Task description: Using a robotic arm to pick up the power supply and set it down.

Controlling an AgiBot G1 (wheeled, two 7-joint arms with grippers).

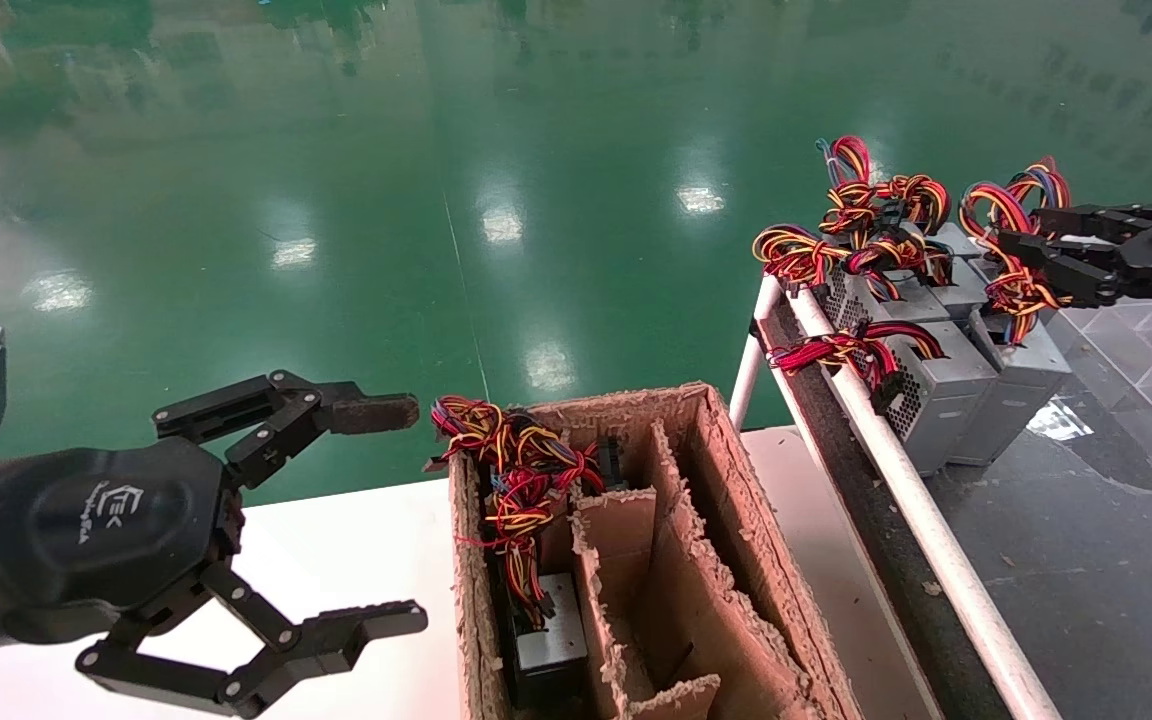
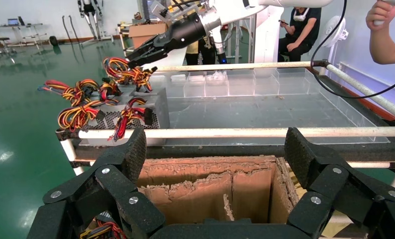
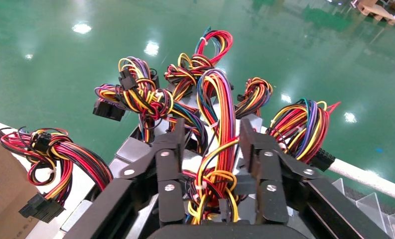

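The power supply (image 1: 1026,372) is the rightmost grey box in a cluster on the raised platform at the right. Its looped bundle of red, yellow, orange and blue wires (image 1: 1014,275) stands up from it. The robotic arm (image 2: 245,9) reaches in from the right, and its right gripper (image 1: 1018,230) is open around that wire loop (image 3: 219,149). One finger is on each side of the loop, and a gap shows beside the wires in the right wrist view (image 3: 211,130). My left gripper (image 1: 418,510) hangs open and empty over the white table, beside the cardboard box (image 2: 216,149).
Several look-alike grey wired boxes (image 1: 936,395) crowd against the power supply, behind a white pipe rail (image 1: 896,470). A worn cardboard box with dividers (image 1: 706,470) holds one more wired unit (image 1: 548,640). A clear compartment tray (image 2: 265,102) lies to the right of the cluster. People stand beyond it (image 2: 305,25).
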